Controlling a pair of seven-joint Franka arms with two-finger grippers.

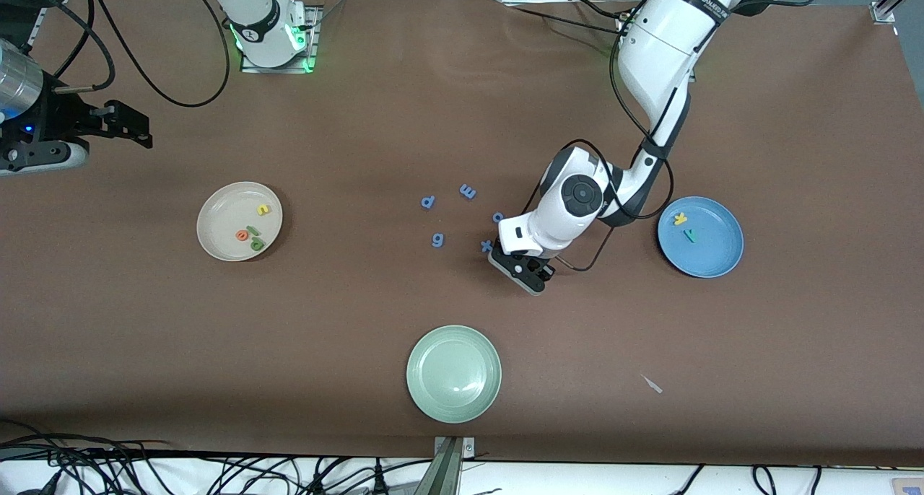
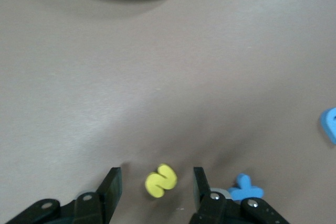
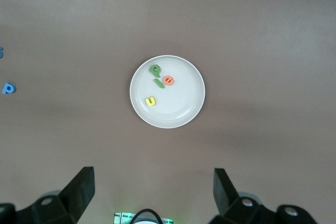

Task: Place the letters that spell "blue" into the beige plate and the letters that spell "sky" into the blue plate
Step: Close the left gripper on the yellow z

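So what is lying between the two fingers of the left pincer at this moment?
The yellow "s" lies on the brown table between the open fingers of the left pincer, touching neither; the left wrist view shows it.

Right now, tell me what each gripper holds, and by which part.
Nothing is held. The left gripper has open jaws straddling the small yellow foam "s" on the table; the right gripper waits open, empty.

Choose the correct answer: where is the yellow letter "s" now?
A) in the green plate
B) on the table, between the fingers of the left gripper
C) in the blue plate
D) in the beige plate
B: the left wrist view shows the yellow "s" lying on the brown table between the open fingers of the left gripper, in no plate.
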